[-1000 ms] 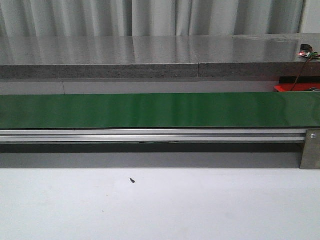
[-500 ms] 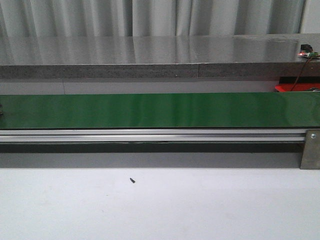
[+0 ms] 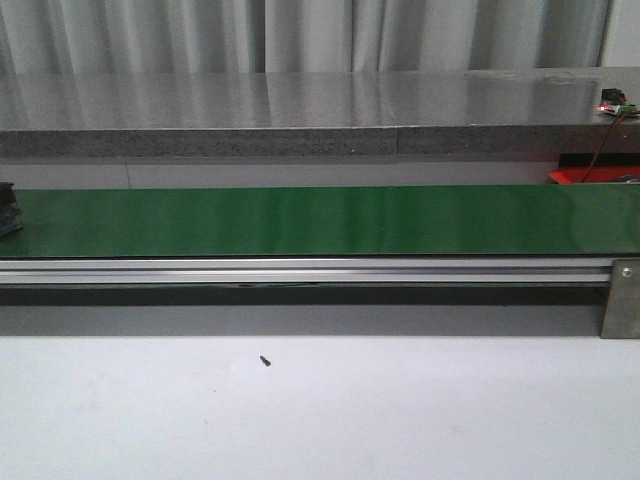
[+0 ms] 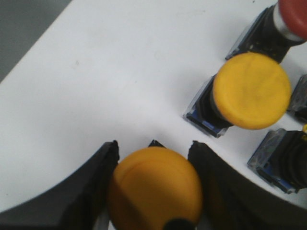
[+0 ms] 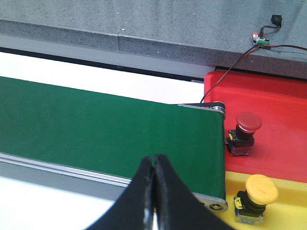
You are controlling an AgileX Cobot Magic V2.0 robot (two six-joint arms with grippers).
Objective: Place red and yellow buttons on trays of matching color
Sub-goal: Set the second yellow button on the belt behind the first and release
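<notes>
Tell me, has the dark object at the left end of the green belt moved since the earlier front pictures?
Yes. The dark object was absent a second ago; it has come in from the left edge, moving rightward along the green belt.

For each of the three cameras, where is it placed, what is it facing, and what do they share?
Front view: faces forward over the table to the green belt; no arm shows.
Left wrist view: looks down on the left gripper around a yellow button.
Right wrist view: over the shut right gripper, facing the belt's end and red tray.
Shared: the belt.

Conveyor belt (image 3: 320,220) – smooth green, slight sheen; rail (image 3: 300,271) – brushed metal; countertop (image 3: 300,100) – glossy speckled stone.
</notes>
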